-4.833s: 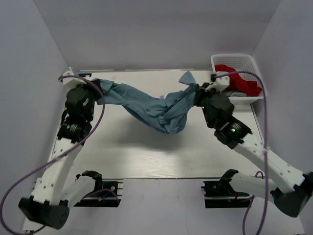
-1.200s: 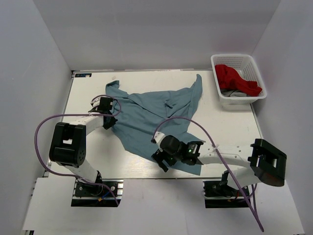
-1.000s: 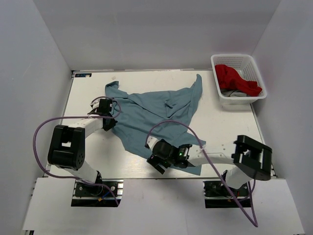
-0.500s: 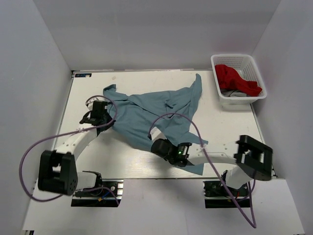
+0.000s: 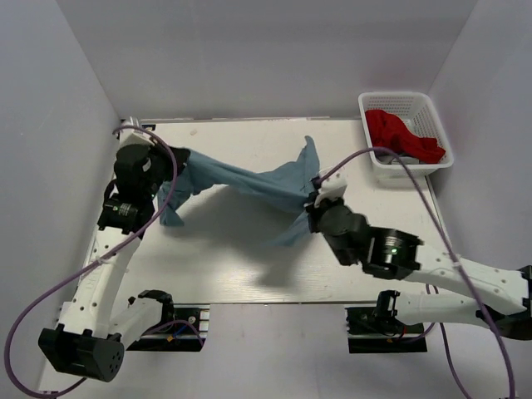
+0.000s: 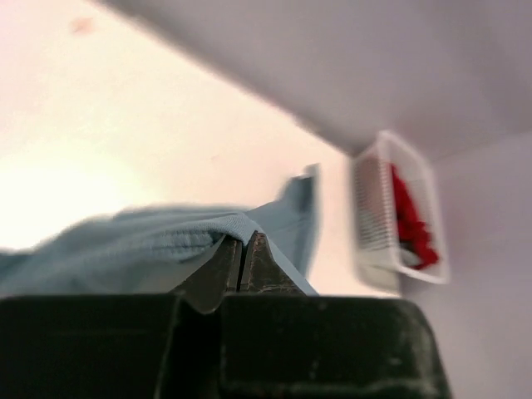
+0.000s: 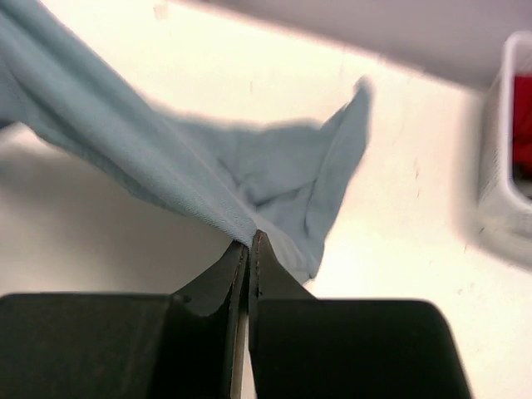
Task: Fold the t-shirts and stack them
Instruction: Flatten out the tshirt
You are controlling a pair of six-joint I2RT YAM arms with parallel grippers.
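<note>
A grey-blue t-shirt (image 5: 241,179) hangs stretched in the air between both grippers above the white table (image 5: 249,266). My left gripper (image 5: 172,160) is raised at the far left and shut on one edge of the shirt (image 6: 150,249). My right gripper (image 5: 312,202) is raised at the centre right and shut on another edge (image 7: 166,166). One corner (image 5: 309,150) sticks up near the right gripper, and loose ends droop below both grips.
A white lattice basket (image 5: 432,112) stands at the back right with a red cloth (image 5: 399,133) in it; it also shows blurred in the left wrist view (image 6: 374,208). The shirt's shadow lies on the table. Grey walls enclose the table.
Half a second ago the shirt lay spread on the table with both grippers low on its edges. Both arms have risen and pulled apart, lifting the shirt off the table.
</note>
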